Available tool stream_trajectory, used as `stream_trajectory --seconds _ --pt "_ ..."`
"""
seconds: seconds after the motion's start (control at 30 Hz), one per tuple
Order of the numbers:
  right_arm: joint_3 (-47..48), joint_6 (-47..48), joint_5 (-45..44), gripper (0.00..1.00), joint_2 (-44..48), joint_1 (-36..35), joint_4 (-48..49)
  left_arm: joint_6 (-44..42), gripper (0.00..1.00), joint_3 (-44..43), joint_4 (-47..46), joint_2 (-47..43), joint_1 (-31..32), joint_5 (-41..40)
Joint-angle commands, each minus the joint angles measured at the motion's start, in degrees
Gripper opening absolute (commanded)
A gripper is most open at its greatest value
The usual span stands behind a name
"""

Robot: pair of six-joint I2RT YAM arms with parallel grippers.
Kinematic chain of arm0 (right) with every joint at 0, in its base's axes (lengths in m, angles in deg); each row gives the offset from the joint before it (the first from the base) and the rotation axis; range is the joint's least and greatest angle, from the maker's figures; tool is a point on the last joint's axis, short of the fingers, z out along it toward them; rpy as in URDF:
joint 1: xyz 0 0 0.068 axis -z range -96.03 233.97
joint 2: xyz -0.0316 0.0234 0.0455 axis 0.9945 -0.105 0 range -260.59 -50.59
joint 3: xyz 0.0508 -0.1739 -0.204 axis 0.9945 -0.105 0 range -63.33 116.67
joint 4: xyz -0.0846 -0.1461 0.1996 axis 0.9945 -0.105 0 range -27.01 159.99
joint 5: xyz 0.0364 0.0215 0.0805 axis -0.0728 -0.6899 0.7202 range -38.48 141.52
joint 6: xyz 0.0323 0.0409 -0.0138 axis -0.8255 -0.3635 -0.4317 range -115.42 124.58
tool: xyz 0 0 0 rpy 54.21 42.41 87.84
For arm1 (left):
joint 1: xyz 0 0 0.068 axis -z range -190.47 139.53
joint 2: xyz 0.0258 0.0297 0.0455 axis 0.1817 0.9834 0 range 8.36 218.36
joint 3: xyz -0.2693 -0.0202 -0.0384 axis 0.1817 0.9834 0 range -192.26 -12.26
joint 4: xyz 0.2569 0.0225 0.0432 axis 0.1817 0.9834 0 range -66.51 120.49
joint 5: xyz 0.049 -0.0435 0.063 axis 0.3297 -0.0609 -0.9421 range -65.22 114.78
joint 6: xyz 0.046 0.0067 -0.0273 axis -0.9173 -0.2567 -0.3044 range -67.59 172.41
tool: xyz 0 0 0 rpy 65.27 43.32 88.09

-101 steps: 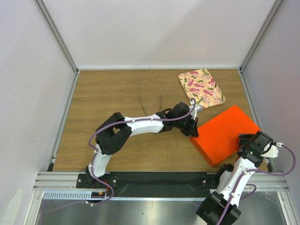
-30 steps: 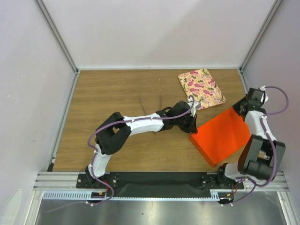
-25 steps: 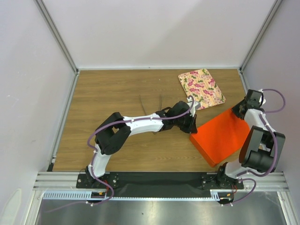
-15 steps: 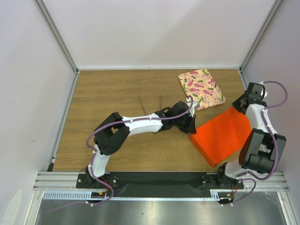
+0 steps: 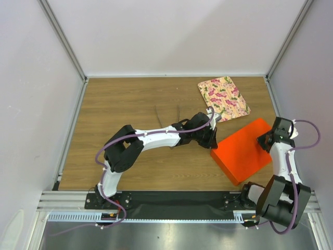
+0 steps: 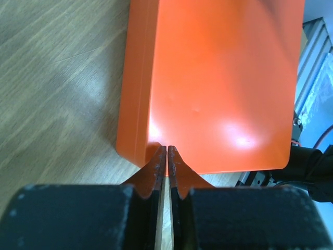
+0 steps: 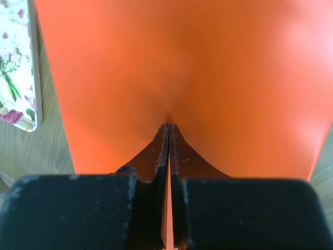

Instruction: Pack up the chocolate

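Your left gripper (image 6: 166,148), jaws pinched together, touches the 9 o'clock corner of the closed orange box (image 5: 242,151) at 4 o'clock on the table (image 5: 130,104), while your right gripper (image 7: 168,126), also closed, presses its top; no chocolate shows, perhaps inside; next, I judge, both leave it and open; no writing readable

The box (image 5: 244,151) sat on the table (image 5: 130,104), over at the right and turned at an angle. Behind it and a bit to the left, the flat board (image 5: 223,98) lay close by. The left gripper (image 6: 166,150) was at the box's left corner, and the right gripper (image 7: 167,126) was over its right side.
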Motion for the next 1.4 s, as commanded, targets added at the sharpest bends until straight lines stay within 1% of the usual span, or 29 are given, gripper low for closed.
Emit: stream_trajectory --seconds 0.0,0.07,0.2,0.27,0.33,0.4,0.43,0.5,0.53,0.57,0.67,0.73,0.77,0.8,0.83,0.87,0.9,0.93,0.97,1.0,1.03,1.07,1.1,1.13,1.17,1.23,1.27,1.33,1.37 --pt "-2.05 -1.78 -0.45 0.00 -1.49 0.92 -2.33 0.12 0.09 0.28 2.42 -1.65 -0.30 -1.09" --pt "-0.56 -1.86 -0.53 0.00 0.08 0.92 -3.47 -0.14 0.09 0.01 2.68 -2.36 -0.30 -1.26" --pt "7.07 -0.12 -0.27 0.00 4.74 0.30 -9.71 -0.49 0.09 -1.13 3.82 -4.02 -0.30 -1.44" --pt "8.93 0.50 1.04 0.00 6.32 -0.05 -11.82 -0.76 0.09 -1.74 4.09 -5.17 -0.30 -1.26" --pt "7.98 0.94 4.89 0.00 8.51 -0.05 -12.80 -0.50 0.09 -2.01 4.00 -5.78 -0.30 -0.83" --pt "5.26 0.69 5.01 0.00 9.49 0.21 -13.14 0.03 0.09 -2.36 3.48 -5.87 -0.30 0.40" --pt "1.94 0.25 5.00 0.00 10.02 0.39 -13.06 0.64 0.09 -2.45 3.30 -5.79 -0.30 0.76" --pt "-1.42 -0.89 5.18 0.00 11.77 1.18 -11.22 1.26 0.09 -2.45 2.78 -5.35 -0.30 1.73" --pt "-3.87 -2.20 6.75 0.00 12.21 1.09 -9.91 1.18 0.09 -2.45 3.03 -5.43 -0.30 1.73" --pt "-4.41 -3.17 6.94 0.00 12.48 1.27 -9.20 1.09 0.09 -2.53 3.38 -5.96 -0.30 1.46" --pt "-3.02 -4.15 6.67 0.00 10.82 1.18 -9.63 -0.31 0.08 -3.41 6.02 -8.24 -0.65 -1.08" --pt "-0.83 -2.67 7.89 0.00 9.59 1.18 -9.98 -1.11 0.08 -3.24 7.51 -12.45 -1.44 -3.63" --pt "3.19 -0.31 7.73 0.01 9.06 0.66 -11.37 -1.28 0.08 -2.72 7.95 -14.12 -1.79 -4.51" --pt "5.66 0.59 7.03 0.02 7.92 0.22 -12.69 -1.55 0.10 -2.45 9.00 -18.05 -2.75 -5.21" --pt "8.91 1.55 6.85 0.05 7.48 -0.13 -13.92 -1.90 0.12 -2.27 9.88 -20.00 -3.37 -6.87" --pt "14.77 2.61 7.11 0.16 7.30 -0.75 -16.20 -2.16 0.15 -2.01 10.76 -22.03 -3.98 -7.67" --pt "17.96 5.31 7.64 0.23 7.30 -3.28 -16.66 -2.86 0.21 -1.92 12.95 -24.66 -5.38 -8.72" --pt "20.52 6.39 7.99 0.46 7.82 -4.87 -16.92 -3.39 0.25 -1.92 13.84 -29.38 -6.01 -11.08" --pt "22.98 7.18 9.04 0.60 8.17 -7.06 -17.80 -4.00 0.36 -1.49 14.72 -32.30 -6.79 -11.98" --pt "27.35 9.80 9.57 0.76 8.52 -11.52 -17.89 -5.58 0.44 -1.31 17.08 -34.77 -8.19 -13.12" --pt "28.61 10.52 9.66 0.99 9.74 -14.35 -17.81 -6.55 0.52 -1.39 18.32 -39.49 -8.64 -14.35" --pt "29.50 10.96 9.14 1.00 10.45 -16.64 -17.02 -7.86 0.61 -1.48 19.63 -41.54 -8.91 -16.53" --pt "29.77 11.49 7.13 1.00 11.33 -18.75 -16.40 -10.49 0.76 -1.48 22.08 -43.47 -9.17 -18.73" --pt "29.25 11.41 6.16 1.00 13.34 -23.29 -15.35 -11.56 0.88 -1.39 23.15 -47.58 -9.26 -19.88" --pt "28.72 11.32 5.45 1.00 14.23 -24.82 -14.91 -12.61 1.00 -0.52 24.82 -49.36 -9.26 -22.42" --pt "27.66 10.09 4.92 1.00 15.99 -27.98 -14.64 -14.20 1.00 2.28 25.97 -53.32 -9.26 -25.33" --pt "27.75 9.83 5.26 1.00 16.52 -28.78 -14.99 -14.38 1.00 3.60 26.67 -57.25 -9.26 -27.69" --pt "27.84 10.26 8.68 1.00 17.49 -30.01 -14.73 -14.56 1.00 6.68 26.51 -61.05 -9.26 -29.12" --pt "27.75 10.61 10.17 1.00 19.06 -30.11 -14.12 -14.47 1.00 10.09 25.72 -65.16 -9.26 -29.99"
